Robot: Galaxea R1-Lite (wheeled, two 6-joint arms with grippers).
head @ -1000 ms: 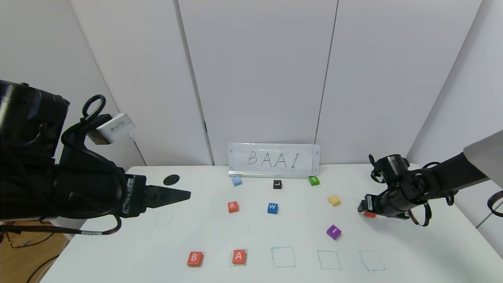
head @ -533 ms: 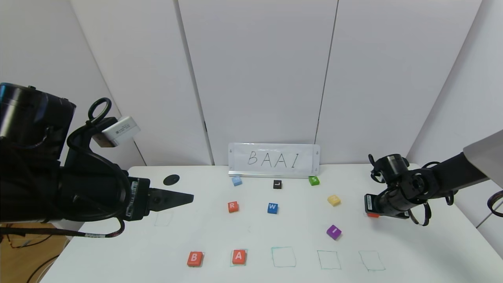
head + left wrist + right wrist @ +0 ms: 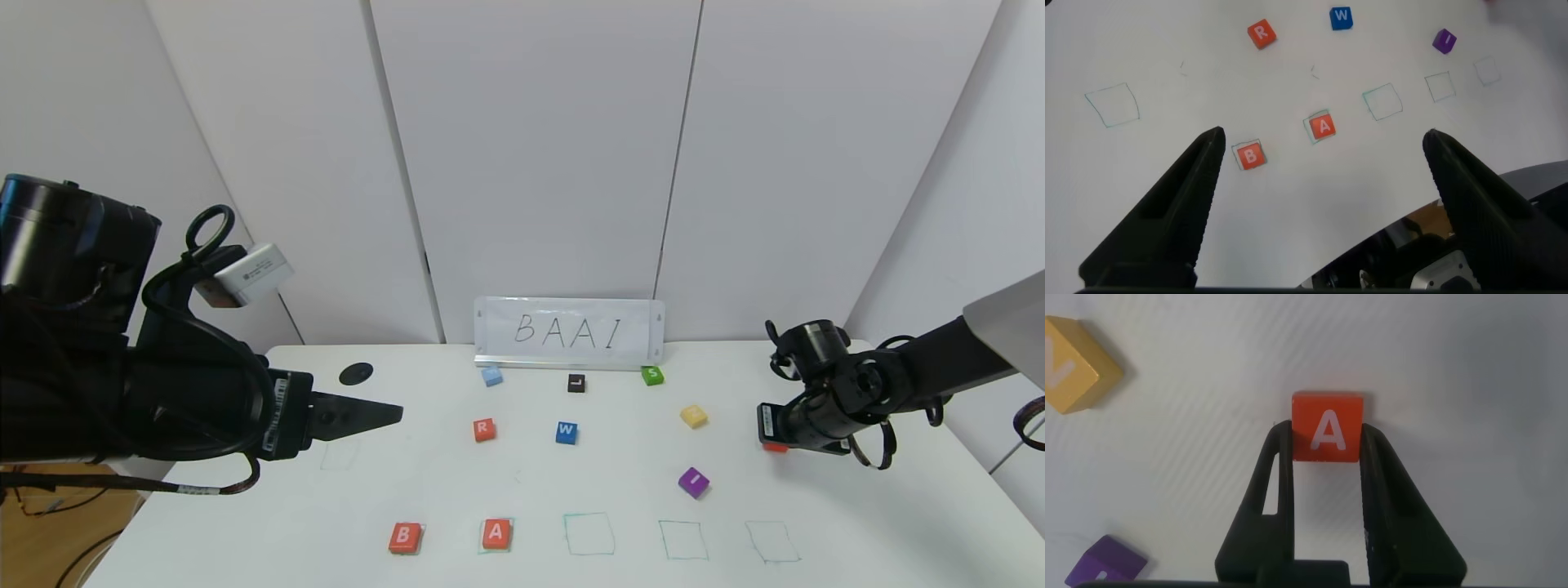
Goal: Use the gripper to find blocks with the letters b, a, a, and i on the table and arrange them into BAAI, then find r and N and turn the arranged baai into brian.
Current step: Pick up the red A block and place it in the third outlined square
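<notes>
My right gripper (image 3: 1326,433) is shut on an orange-red A block (image 3: 1327,427), low over the table's right side (image 3: 898,506); the head view shows only a red sliver of this block (image 3: 774,447) under the gripper (image 3: 766,437). The orange-red B (image 3: 405,536) and the other A (image 3: 496,533) lie in the two leftmost green outlines of the front row. The purple I (image 3: 693,482) and the orange-red R (image 3: 484,429) lie loose. A yellow block (image 3: 1069,363) carries what looks like a sideways N. My left gripper (image 3: 384,414) hovers open over the left side.
A blue W (image 3: 566,432), black L (image 3: 576,383), green S (image 3: 652,376) and light blue block (image 3: 491,376) sit mid-table. A BAAI sign (image 3: 569,331) stands at the back. Three green outlines (image 3: 589,534) at the front hold nothing. A black disc (image 3: 356,373) lies back left.
My right gripper's jaws have closed on the A block. The left arm has shifted a little.
</notes>
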